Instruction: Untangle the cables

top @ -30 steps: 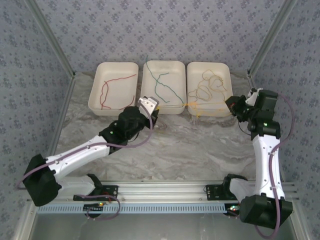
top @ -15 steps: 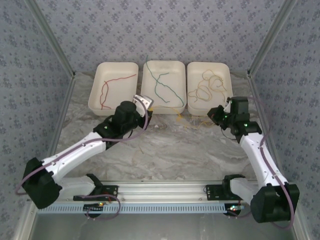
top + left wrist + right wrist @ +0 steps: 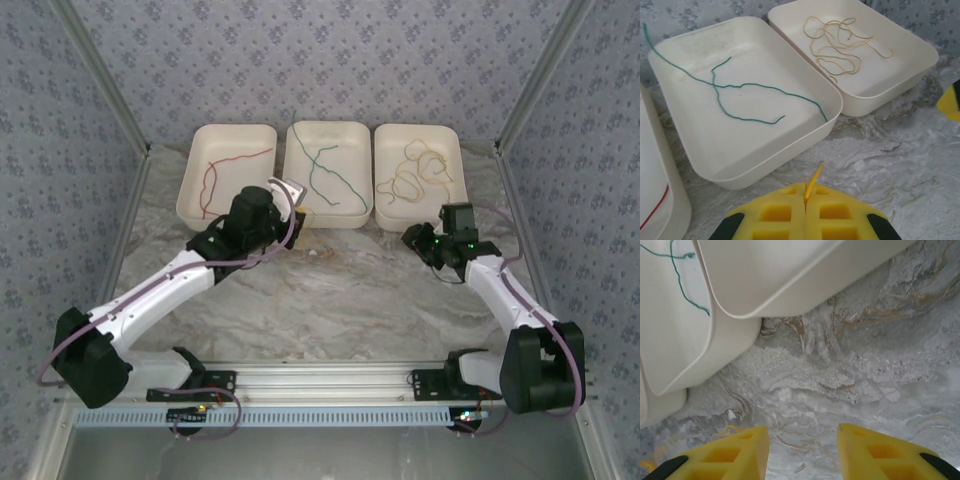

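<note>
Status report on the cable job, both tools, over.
Left tool shut on a yellow cable. Right tool open over the table. Green cable in middle tray, yellow bundle in right tray. Middle tray wall close ahead of left tool.

Left arm (image 3: 160,290) — stretched from base at lower left, forward and rightward, elbow kept low, wrist raised at far end. Left gripper (image 3: 805,195) pointed away from bases; yellow fingers (image 3: 775,212) pressed flat together, thin yellow cable (image 3: 813,177) pinched in seam between them. Right arm (image 3: 505,295) — folded up from base at lower right, forearm leaned forward and inward. Right gripper (image 3: 802,437) turned leftward and down; jaws parted, clear gap seen between yellow pads (image 3: 737,455).
</note>
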Controlling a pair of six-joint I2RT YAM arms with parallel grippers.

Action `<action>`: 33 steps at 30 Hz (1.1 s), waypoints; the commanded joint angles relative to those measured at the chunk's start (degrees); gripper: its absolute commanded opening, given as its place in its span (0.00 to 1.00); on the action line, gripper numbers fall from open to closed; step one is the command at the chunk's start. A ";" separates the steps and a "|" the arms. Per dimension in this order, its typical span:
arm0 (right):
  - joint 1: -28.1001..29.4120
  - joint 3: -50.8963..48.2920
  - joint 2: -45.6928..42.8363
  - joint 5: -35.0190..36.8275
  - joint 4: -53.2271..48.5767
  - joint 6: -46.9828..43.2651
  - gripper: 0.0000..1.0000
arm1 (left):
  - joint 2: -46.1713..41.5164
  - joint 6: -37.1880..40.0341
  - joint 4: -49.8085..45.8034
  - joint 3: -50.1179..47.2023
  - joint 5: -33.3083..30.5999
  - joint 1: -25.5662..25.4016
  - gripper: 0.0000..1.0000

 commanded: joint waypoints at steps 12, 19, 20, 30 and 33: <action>17.35 -7.44 -3.62 -3.05 26.03 11.84 0.62 | 2.37 1.56 -7.31 6.38 5.63 -1.04 0.00; 21.02 -9.21 5.25 -6.44 38.37 24.72 0.64 | 2.75 0.84 -7.40 8.04 5.95 -2.33 0.00; 21.40 -9.68 5.59 -6.62 40.65 25.63 0.64 | 2.81 0.78 -7.38 8.08 5.94 -2.53 0.00; 24.55 -12.93 -2.74 -1.18 35.71 31.33 0.63 | 3.65 0.53 -7.42 8.76 5.67 -3.11 0.00; 26.63 -12.96 -2.57 -0.55 37.55 34.27 0.62 | 3.94 0.61 -7.25 8.96 5.61 -3.17 0.00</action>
